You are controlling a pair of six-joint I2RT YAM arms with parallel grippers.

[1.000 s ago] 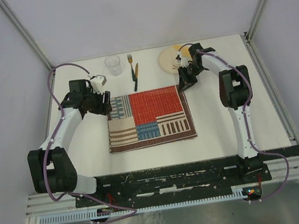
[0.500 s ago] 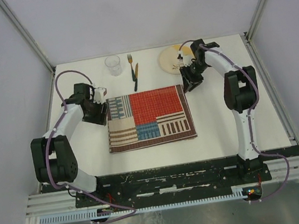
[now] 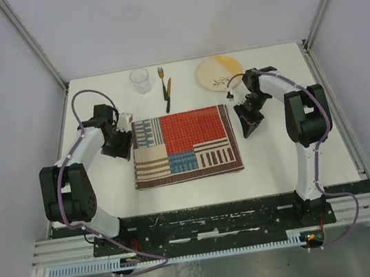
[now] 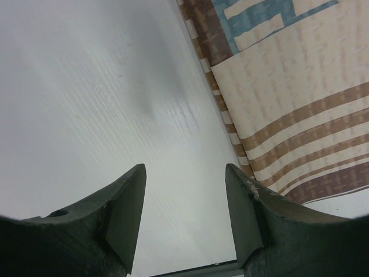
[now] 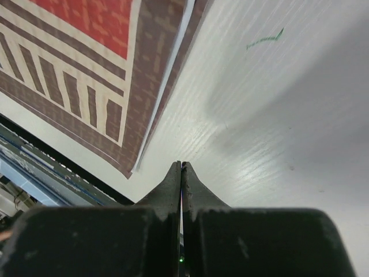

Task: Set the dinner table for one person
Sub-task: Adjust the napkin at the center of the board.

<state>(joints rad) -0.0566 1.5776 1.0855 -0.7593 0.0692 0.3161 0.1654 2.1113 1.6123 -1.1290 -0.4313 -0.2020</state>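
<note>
I see placemat (image 3: 185,145) flat mid counter (image 3: 278,152); my left hand (image 4: 184,173) wide, empty, off mat's left edge; right hand (image 5: 181,167) pinched closed, empty. Mat step looks done; next: open right hand, reach far for plate (image 3: 219,72).

Both wrist views cut off the dinner table (image 4: 86,86) and placemat (image 4: 300,86) at their edges.

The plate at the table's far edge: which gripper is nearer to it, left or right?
Right. The right gripper is a little nearer the arms' bases than the plate, by the right edge of the placemat. The left gripper is across the placemat, at its left edge.
</note>
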